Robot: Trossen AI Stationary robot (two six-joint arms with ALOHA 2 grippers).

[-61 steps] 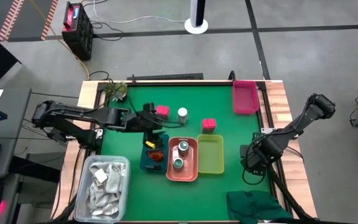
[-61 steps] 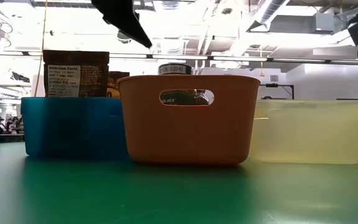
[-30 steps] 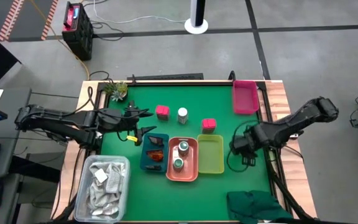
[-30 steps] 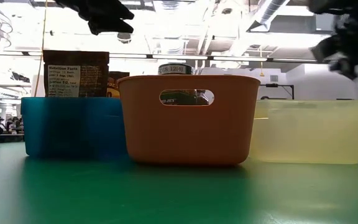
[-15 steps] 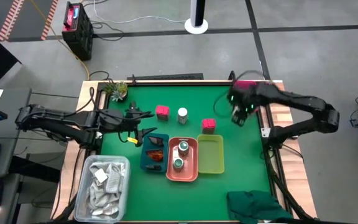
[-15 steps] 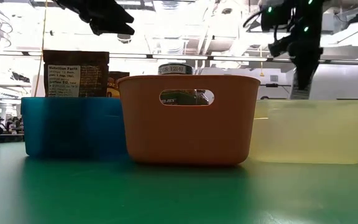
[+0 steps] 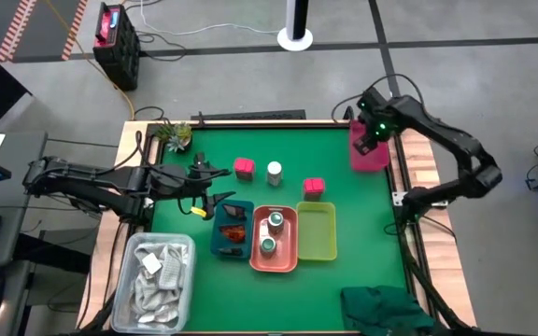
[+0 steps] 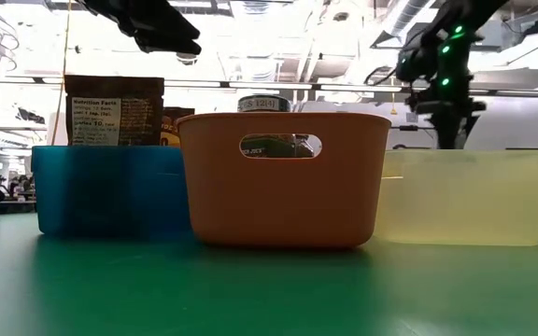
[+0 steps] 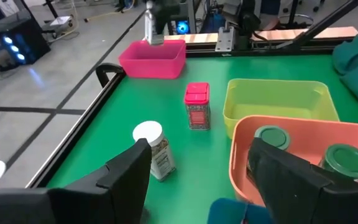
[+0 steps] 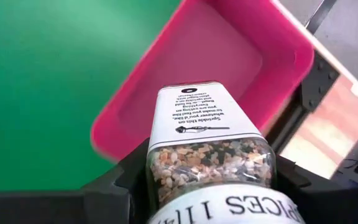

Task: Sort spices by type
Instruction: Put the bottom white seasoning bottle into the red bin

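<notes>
Right tool [image 10: 204,186] swung to glossy pink tray [image 10: 229,56], pinching clear glass spice jar [image 10: 207,146]; left tool [image 9: 197,180] spread.

On my tabletop [image 7: 344,280]: a small plant [image 7: 173,136] at the far left corner, a green cloth [image 7: 386,308] near right.

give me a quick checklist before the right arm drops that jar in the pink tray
1. Right pincer shut on the spice jar: ok.
2. Jar over the pink tray: ok, the tray lies right beyond it.
3. Pink tray free of other items: ok, nothing shows in the part visible past the jar.
4. Left pincer out of the way: ok, open and hovering near the blue tray, across the table.
5. Matching white-lidded jar upright on the mat: ok.
6. Height of the jar above the tray floor: cannot tell.
</notes>
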